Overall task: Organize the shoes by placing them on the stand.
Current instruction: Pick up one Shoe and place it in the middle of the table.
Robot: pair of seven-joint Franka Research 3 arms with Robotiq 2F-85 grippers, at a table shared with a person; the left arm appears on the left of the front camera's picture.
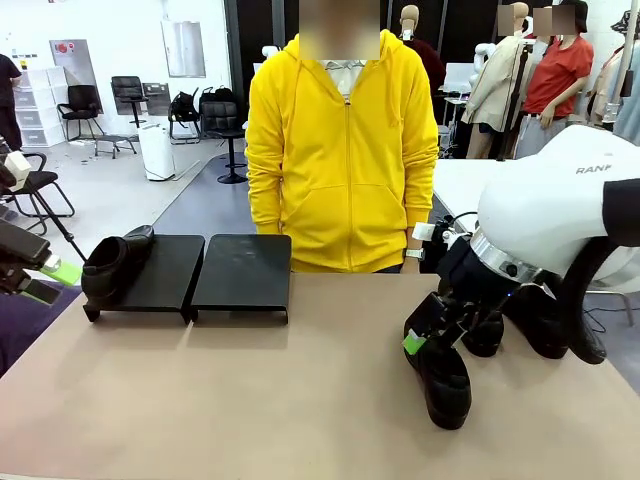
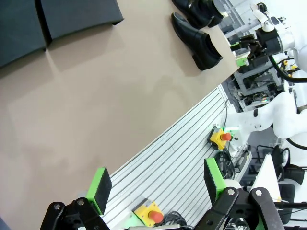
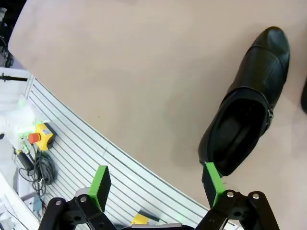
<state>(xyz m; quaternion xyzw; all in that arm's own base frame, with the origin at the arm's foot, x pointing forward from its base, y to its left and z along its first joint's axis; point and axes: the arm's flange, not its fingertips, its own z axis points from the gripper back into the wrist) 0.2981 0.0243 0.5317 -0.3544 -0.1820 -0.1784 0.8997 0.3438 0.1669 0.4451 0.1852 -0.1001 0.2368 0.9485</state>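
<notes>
The tan table (image 1: 250, 400) takes up most of the front view, and its whole middle is open, a wide bare stretch running from the near edge up to the far one. A person (image 1: 340, 150) in a yellow hoodie stands right at the far edge, top centre. The right arm (image 1: 560, 200) bulks in from the right side of the frame.

The stand (image 1: 240, 270) sits upper left, close to the far edge. Its left panel (image 1: 165, 270) carries one shoe (image 1: 115, 265) at its left end, and the right panel (image 1: 240, 265) has its top open.

Lower right of centre, the nearest shoe (image 1: 445, 385) lies on the table, heel toward the camera. The other shoes (image 1: 540, 320) huddle behind it, partly hidden by the arm.

The right gripper (image 3: 156, 187) hangs over the table by the nearest shoe with its jaws spread wide and nothing between them. One green pad (image 3: 212, 184) is just beside that shoe's heel, and I can't tell if it touches. The left gripper (image 2: 157, 187) is also spread wide and empty, hanging past the table edge over a slatted rail (image 2: 182, 163).
</notes>
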